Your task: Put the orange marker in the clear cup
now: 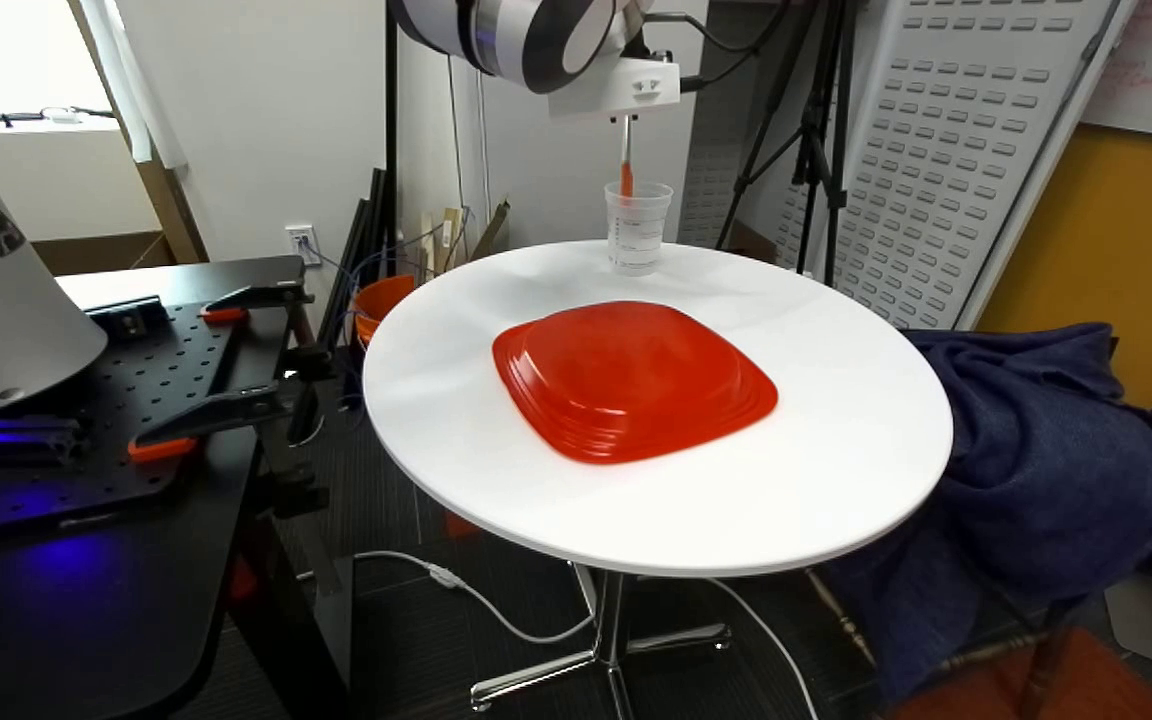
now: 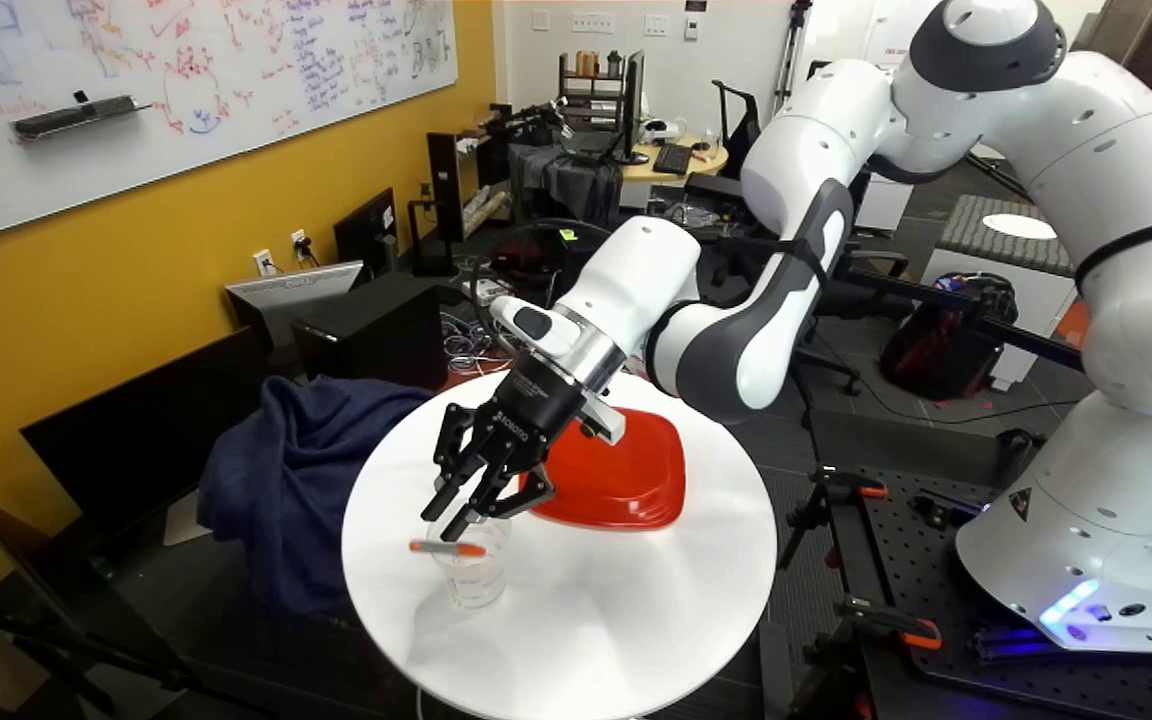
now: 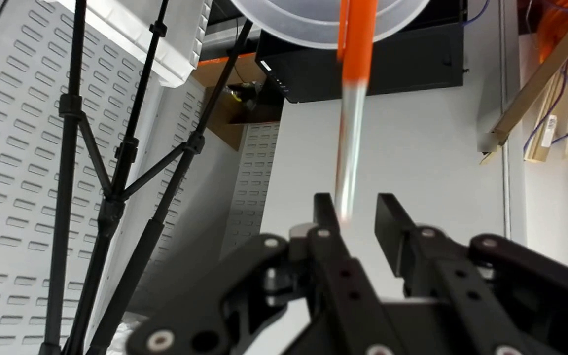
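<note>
1. Claw (image 3: 356, 211): jaws standing a bit apart, apparently gripping nothing; lettering (image 2: 511, 425) on its black body is reading "ROBOTIQ".
2. Orange marker (image 3: 353, 111): let go just at jaw tips, orange end showing over the clear cup (image 1: 638, 245); contact, lean & depth can't tell. Prob. handling light, stiff, slick; regrasp, if needed, mid-barrel.
3. Clear cup: standing upright on white counter (image 1: 846, 450); prob. feeling light, thin, tippy; print (image 1: 636, 227) is running too small to read.
4. Whiteboard (image 2: 136, 140): carrying red & blue handwriting (image 2: 328, 60), illegible here.

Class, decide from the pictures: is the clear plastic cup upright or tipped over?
Upright. In both exterior views, the clear plastic cup stands with its base on the round white table, rim uppermost.
</note>
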